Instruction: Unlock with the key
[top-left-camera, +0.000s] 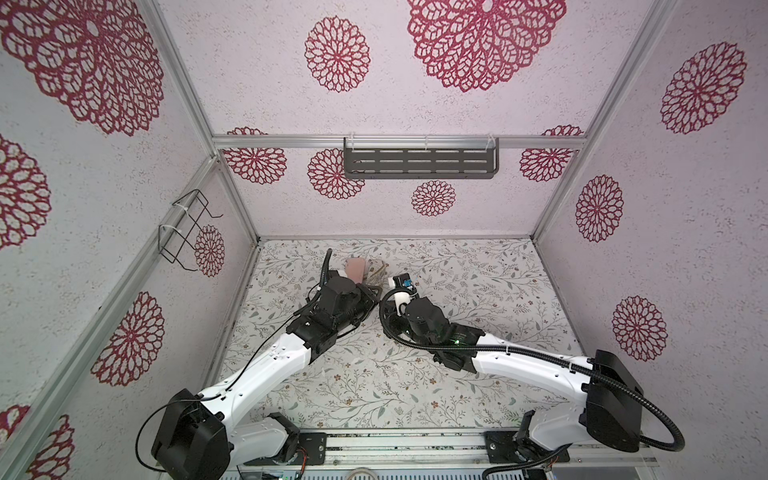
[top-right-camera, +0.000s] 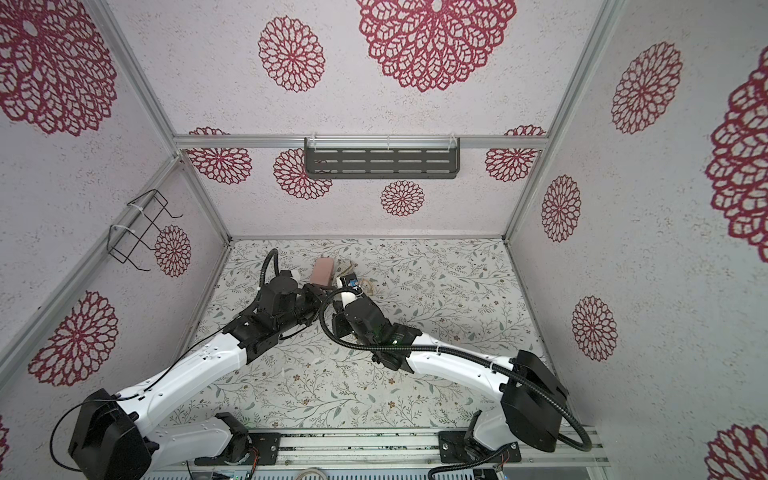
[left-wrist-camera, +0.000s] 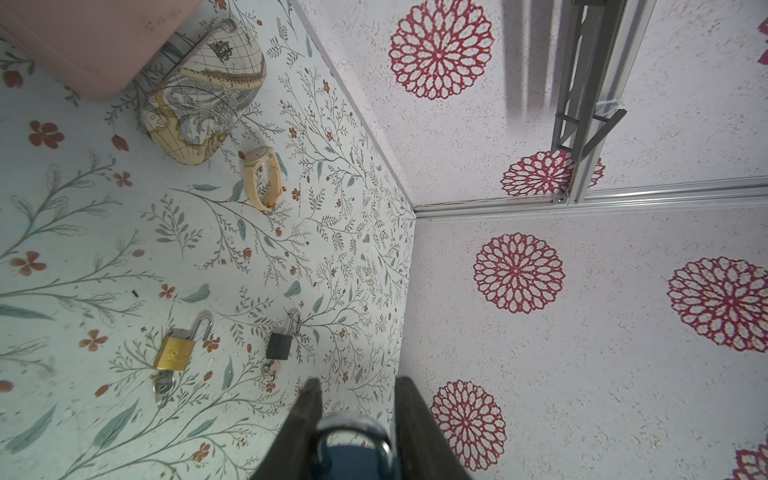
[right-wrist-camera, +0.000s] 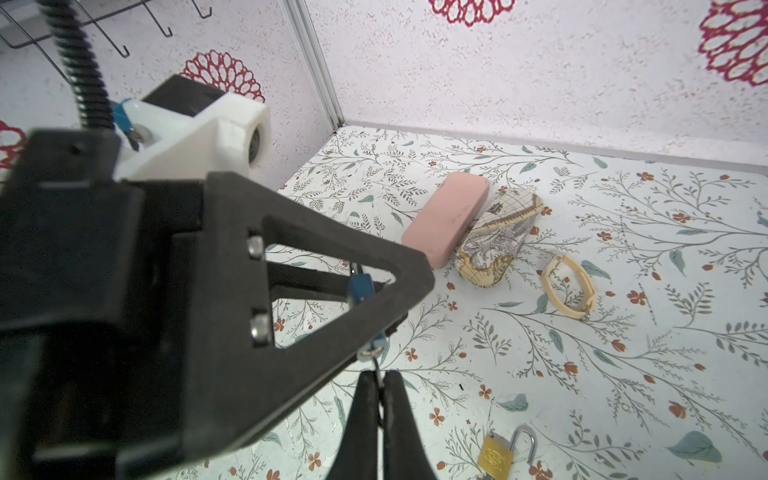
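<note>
A blue padlock (left-wrist-camera: 353, 457) with a silver shackle sits between the fingers of my left gripper (left-wrist-camera: 357, 380), which is shut on it. In the right wrist view the same padlock (right-wrist-camera: 360, 286) shows through that gripper's black finger (right-wrist-camera: 332, 257). A thin metal key (right-wrist-camera: 377, 368) runs from the padlock's lower end into my right gripper (right-wrist-camera: 380, 376), whose fingers are pinched shut on it. In both top views the left gripper (top-left-camera: 368, 296) and the right gripper (top-left-camera: 384, 309) meet above the mat at the middle left. The lock is hidden there.
On the floral mat lie a brass padlock (left-wrist-camera: 174, 353) with its shackle open and keys in it, a small dark grey padlock (left-wrist-camera: 278, 345), a pink case (right-wrist-camera: 444, 218), a map-print case (right-wrist-camera: 494, 241) and a cream watch strap (right-wrist-camera: 569, 286). A grey shelf (top-left-camera: 419, 160) hangs on the back wall and a wire rack (top-left-camera: 187, 232) on the left wall.
</note>
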